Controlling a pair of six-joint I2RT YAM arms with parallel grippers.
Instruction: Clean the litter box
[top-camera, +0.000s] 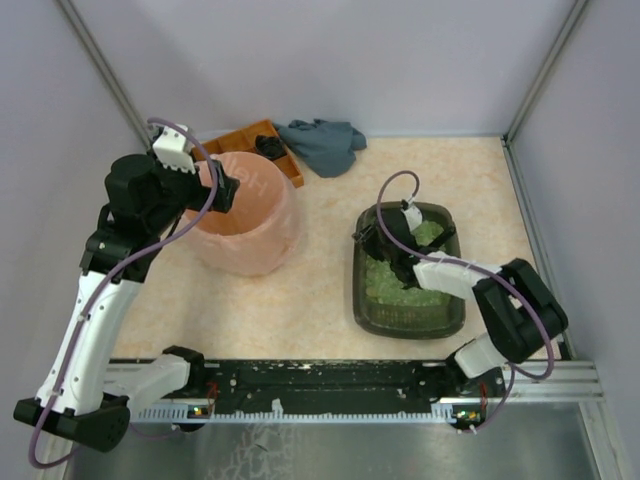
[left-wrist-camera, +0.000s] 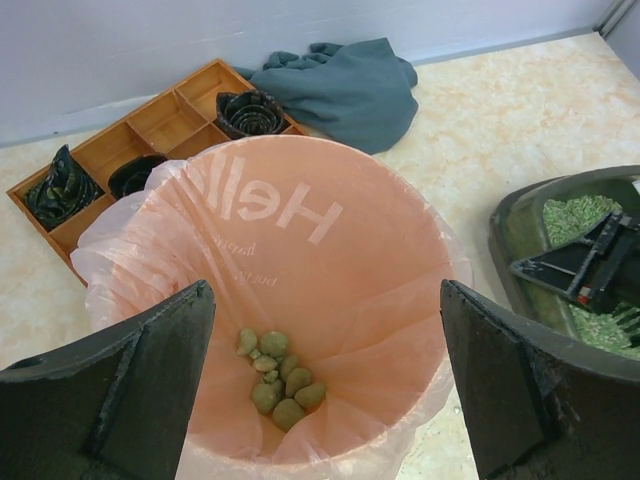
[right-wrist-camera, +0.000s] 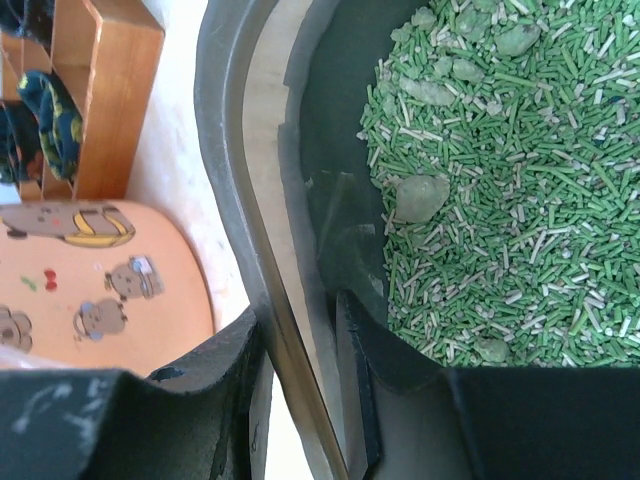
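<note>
The litter box (right-wrist-camera: 222, 140) sits on the table (top-camera: 320, 300), right of the pink bin (top-camera: 255, 245) and apart from it, with green granules (right-wrist-camera: 520, 200) across its floor. The right gripper (right-wrist-camera: 350, 375) straddles the box's wall on the bin side, one finger outside the rim and one inside. We cannot tell from the wrist view whether the pads already press on it. The left gripper (left-wrist-camera: 322, 300) hangs wide open over the bin, holding nothing.

We judge the main risk to be a hold on one thin wall. If the box is lifted or tilted there, it could twist or slip, and the granules would slide over the rim onto the table. A hard tip might send clean litter into the bin along with the waste, or knock the light bin.

We count one box, one bin and roughly nine clumps (left-wrist-camera: 280, 380) in the bag. At least six pale clumps (right-wrist-camera: 420, 197) lie among the granules. Beyond are one orange tray (left-wrist-camera: 165, 118) holding three dark objects (left-wrist-camera: 250, 112), and one cloth (left-wrist-camera: 345, 85).
</note>
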